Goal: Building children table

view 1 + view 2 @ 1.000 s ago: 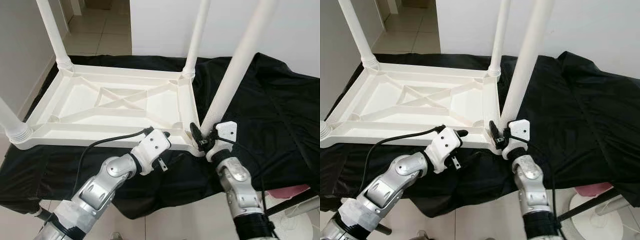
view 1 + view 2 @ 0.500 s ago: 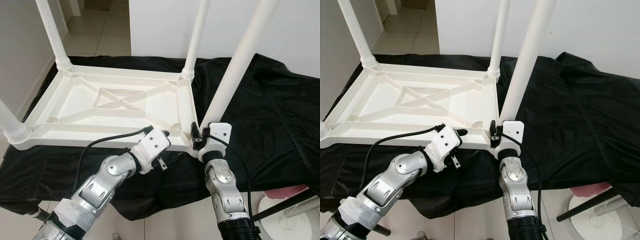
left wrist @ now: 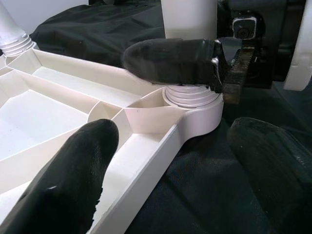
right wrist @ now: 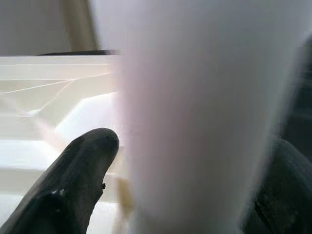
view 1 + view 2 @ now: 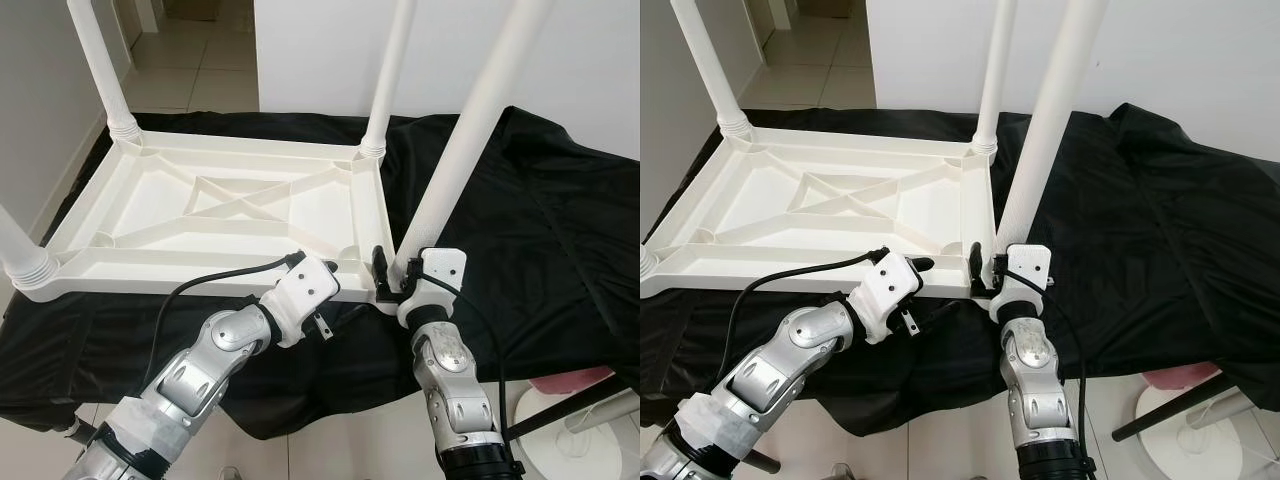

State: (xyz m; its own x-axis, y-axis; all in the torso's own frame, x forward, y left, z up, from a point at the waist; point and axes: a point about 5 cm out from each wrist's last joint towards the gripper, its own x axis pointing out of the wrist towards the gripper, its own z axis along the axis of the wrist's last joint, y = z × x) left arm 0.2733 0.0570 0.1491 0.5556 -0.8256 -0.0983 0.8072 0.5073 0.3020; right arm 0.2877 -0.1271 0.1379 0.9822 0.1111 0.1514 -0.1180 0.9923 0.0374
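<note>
A white plastic table [image 5: 200,265] lies upside down on a black cloth [image 5: 560,220], with three legs standing up at its other corners. My right gripper [image 5: 393,276] is open around the base of the fourth leg [image 5: 470,130] at the near right corner. The leg's ribbed foot sits in the corner socket [image 3: 191,96]. The leg [image 4: 195,122] stands between the right fingers [image 4: 73,185]. My left gripper [image 5: 922,266] is open at the front rail, one finger [image 3: 68,180] inside the frame and the other [image 3: 273,165] over the cloth.
The cloth-covered surface ends just before my arms, with tiled floor below. A pink object [image 5: 575,385] and a white round base [image 5: 570,440] sit on the floor at the lower right. A white wall [image 5: 320,50] rises behind, with a hallway [image 5: 190,70] at the far left.
My right gripper has turned a little around the leg, whose foot was already at the corner socket, and the leg's tilt is about the same. The left arm has stayed put.
</note>
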